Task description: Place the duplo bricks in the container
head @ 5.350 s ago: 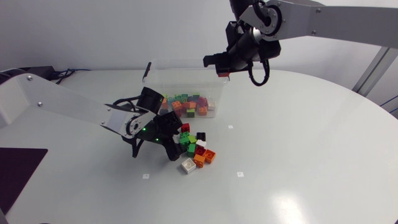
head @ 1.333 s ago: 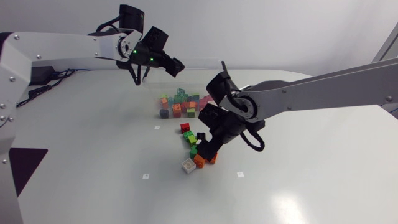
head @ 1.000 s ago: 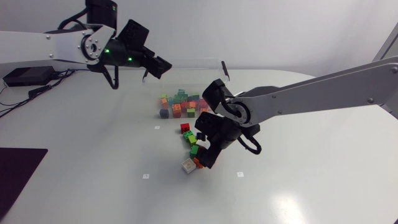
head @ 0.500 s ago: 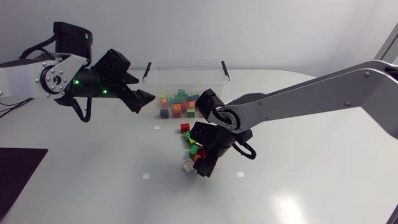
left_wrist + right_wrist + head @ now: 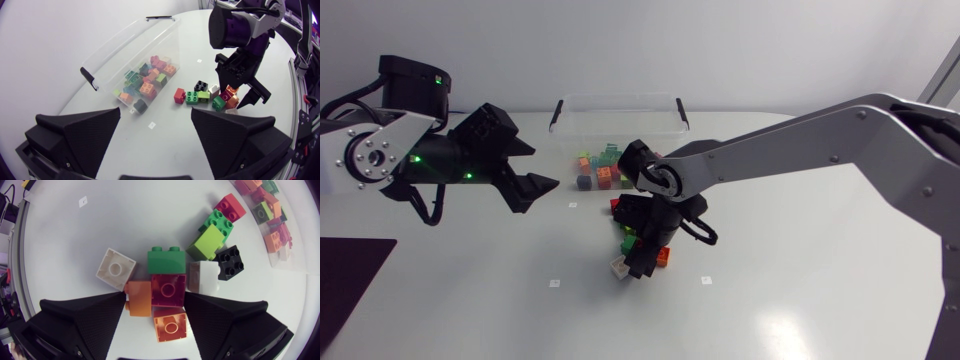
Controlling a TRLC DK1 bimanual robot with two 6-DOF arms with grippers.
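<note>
Right wrist view: the right gripper [image 5: 154, 305] is shown spread wide and lowered over the loose duplo bricks [image 5: 642, 238]. These lie in a tight cluster on the table [image 5: 800, 300], just outside the container [image 5: 620, 98] and near its long wall. A dark red brick [image 5: 168, 290] and an orange brick [image 5: 140, 298] are framed side by side between the spread fingers. Whether either finger is already pressed against them cannot be told, and nothing is seen pinched from two sides. A green brick [image 5: 166, 260] is butted against the dark red one on its container side, and a white brick [image 5: 116, 269] sits just beside the orange one. Many more bricks [image 5: 147, 80] are already lying inside the container.

The left gripper [image 5: 156, 119] is held in the air with its fingers far apart and nothing between them. It is off the container's end on the left arm's side, well apart from the cluster.

The bricks are judged to be light, hard, hollow plastic with smooth and rather slippery walls. Crushing need not be feared, but a brick taken by its corners or studs would probably twist out. A hold is best taken squarely on two opposite flat side walls, low on the body. Since the cluster is tightly packed, a neighbour may well be shoved aside. Two unjoined bricks squeezed together could part, and one could be dropped short of the container.
</note>
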